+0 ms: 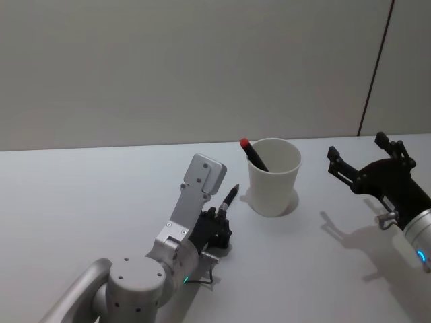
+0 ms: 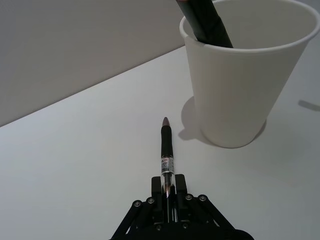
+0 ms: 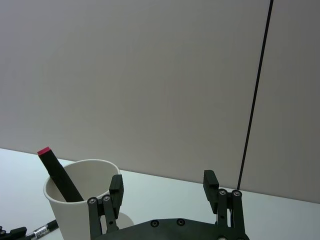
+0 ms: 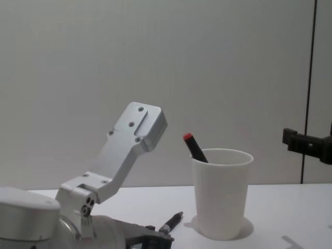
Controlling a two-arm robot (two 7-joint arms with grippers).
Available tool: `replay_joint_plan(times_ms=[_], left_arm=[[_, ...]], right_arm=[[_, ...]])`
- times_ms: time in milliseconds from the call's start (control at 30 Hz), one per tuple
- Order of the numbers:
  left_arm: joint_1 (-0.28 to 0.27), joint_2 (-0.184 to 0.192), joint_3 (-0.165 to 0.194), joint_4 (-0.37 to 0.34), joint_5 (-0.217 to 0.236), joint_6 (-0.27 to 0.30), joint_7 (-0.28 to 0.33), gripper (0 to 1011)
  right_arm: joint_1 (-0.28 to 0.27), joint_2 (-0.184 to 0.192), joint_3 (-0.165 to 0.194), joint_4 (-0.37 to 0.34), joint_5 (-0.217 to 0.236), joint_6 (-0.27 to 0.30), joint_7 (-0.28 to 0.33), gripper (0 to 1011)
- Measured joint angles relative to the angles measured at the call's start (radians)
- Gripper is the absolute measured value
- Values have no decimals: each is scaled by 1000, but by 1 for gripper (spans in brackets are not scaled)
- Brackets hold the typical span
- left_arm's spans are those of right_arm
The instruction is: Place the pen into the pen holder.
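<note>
Looking along the left gripper [image 2: 167,192], the left wrist view shows its fingers closed on the back end of a pen [image 2: 166,150], whose clear labelled barrel and dark grip point toward the foot of the cup [image 2: 240,85]; the head view shows little more than the pen's front end poking out past the arm. In the chest view the pen sits low, pointing toward the cup and just left of it, apparently lying on the table [image 1: 81,202], though the angle makes that hard to judge. The right wrist view shows the right gripper [image 3: 163,181] with its two fingers spread wide and nothing between them, off to the cup's right. Count: one white cup standing upright on the table, one black marker [image 1: 254,156] with a red end leaning inside it, one pen outside it, two grippers.
</note>
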Motion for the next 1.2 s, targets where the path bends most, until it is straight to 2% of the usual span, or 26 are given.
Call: replay_joint_plan(times_ms=[500, 800, 1200], left_arm=[[26, 19, -18, -25, -38, -31, 8, 158], [56, 43, -38, -85, -55, -102, 44, 158], [90, 78, -72, -171, -70, -234, 82, 158]], right_arm=[[0, 0, 0, 0, 0, 0, 0, 1001], [0, 0, 0, 0, 0, 0, 0, 1001], [0, 0, 0, 0, 0, 0, 0, 1001]])
